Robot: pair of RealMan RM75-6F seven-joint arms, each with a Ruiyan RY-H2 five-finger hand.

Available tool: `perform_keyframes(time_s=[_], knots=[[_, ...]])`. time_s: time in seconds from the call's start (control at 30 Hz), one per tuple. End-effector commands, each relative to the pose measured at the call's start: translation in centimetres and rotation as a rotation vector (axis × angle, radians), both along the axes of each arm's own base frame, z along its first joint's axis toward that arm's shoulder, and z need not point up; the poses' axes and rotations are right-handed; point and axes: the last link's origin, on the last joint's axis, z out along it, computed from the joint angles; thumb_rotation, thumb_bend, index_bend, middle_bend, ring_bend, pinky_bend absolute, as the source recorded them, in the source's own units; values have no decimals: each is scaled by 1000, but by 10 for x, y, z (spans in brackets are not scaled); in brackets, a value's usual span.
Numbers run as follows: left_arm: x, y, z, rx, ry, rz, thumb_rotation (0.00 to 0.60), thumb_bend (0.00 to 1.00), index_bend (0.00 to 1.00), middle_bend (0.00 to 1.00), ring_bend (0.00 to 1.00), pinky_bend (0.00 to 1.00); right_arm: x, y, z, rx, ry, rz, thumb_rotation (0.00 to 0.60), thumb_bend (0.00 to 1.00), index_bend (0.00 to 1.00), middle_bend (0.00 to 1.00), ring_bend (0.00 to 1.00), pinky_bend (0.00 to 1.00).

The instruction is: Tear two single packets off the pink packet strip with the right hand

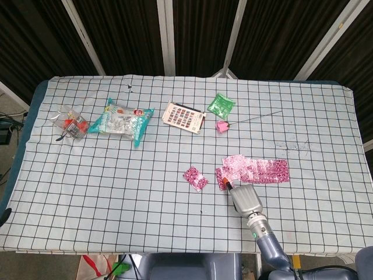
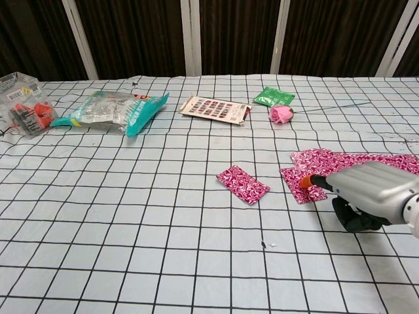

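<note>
The pink packet strip [image 1: 259,169] [image 2: 366,161] lies flat on the checked cloth at the right. One loose pink packet [image 1: 195,178] [image 2: 243,184] rests to its left. A second single packet [image 1: 221,175] [image 2: 300,184] sits just in front of the strip's left end, still overlapping it. My right hand [image 1: 245,199] [image 2: 370,190] is low over the cloth near the front edge. Its orange fingertip [image 2: 305,182] lies on that second packet's right part, and the hand presses on it there, its dark fingers curled under the palm. The left hand appears in neither view.
Further back lie a green sachet [image 1: 221,104], a small pink object [image 1: 222,126] with a thin wire, and a printed card [image 1: 183,117]. A teal snack bag [image 1: 121,121] and a clear box of red parts [image 1: 69,122] sit at the left.
</note>
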Motion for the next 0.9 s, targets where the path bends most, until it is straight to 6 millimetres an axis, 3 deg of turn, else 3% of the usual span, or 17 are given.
perform_keyframes(time_s=[0.03, 0.6, 0.9], knots=[[0, 0, 0, 1, -1, 2, 600, 379, 183, 44, 0, 119, -2, 7, 1, 10, 7, 3, 600, 886, 148, 828, 849, 669], [1, 0, -1, -5, 4, -2, 600, 379, 183, 44, 0, 119, -19, 62, 11, 82, 46, 33, 600, 885, 148, 828, 849, 669], [1, -1, 0, 2, 3, -5, 600, 378, 183, 44, 0, 119, -20, 73, 20, 74, 27, 36, 600, 886, 148, 828, 849, 669]])
